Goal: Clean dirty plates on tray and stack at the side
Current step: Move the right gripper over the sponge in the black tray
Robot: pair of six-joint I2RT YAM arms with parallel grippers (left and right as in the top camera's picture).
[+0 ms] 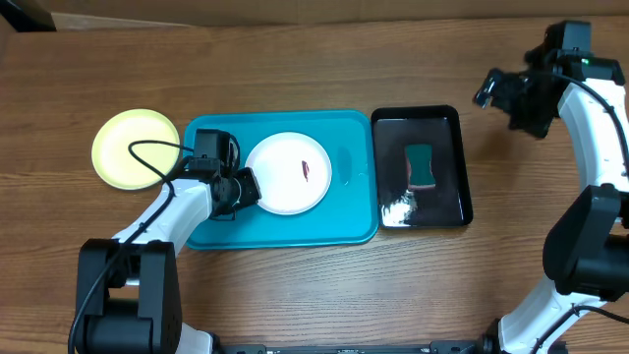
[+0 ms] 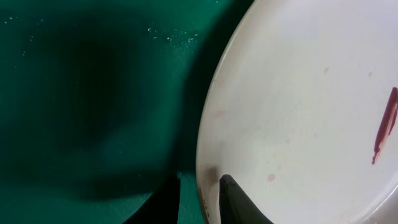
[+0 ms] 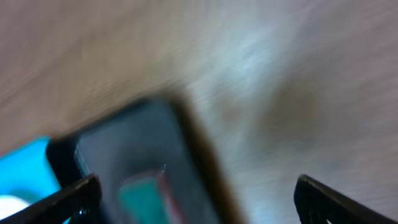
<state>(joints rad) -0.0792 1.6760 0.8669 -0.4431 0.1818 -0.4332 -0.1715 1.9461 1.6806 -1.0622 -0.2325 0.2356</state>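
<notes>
Well, my left gripper (image 1: 244, 187) sat at the left edge of the round white plastic plate (image 1: 288, 173). The plate lay flat in the middle of the large turquoise rectangular plastic tray (image 1: 344, 221), its reddish-brown smear (image 1: 309, 168) facing up. One of my left fingers (image 2: 239, 202) reached in over the plate's rim while the other lay outside it, above the tray floor, with a narrow gap between them. I could not tell whether they were pinching the rim or only straddling it.

My right gripper (image 1: 501, 103) hung well to the right of the tray, fingers spread wide and holding nothing. Just right of the tray stood a smaller glossy black tray (image 1: 415, 111) with a green sponge (image 1: 422, 165) in it. A round yellow-green plastic plate (image 1: 136, 147) lay on the wooden table (image 1: 295, 59) just left of the tray.

I judged the step in hand to be steadying the white plate for wiping. To do it well, I needed a firm bite on the rim alone, clear of the smear. I also had to keep the plate low against the tray so that it could not skid. Then my right fingers could fetch the sponge and stroke toward my left grip, not away from it.
</notes>
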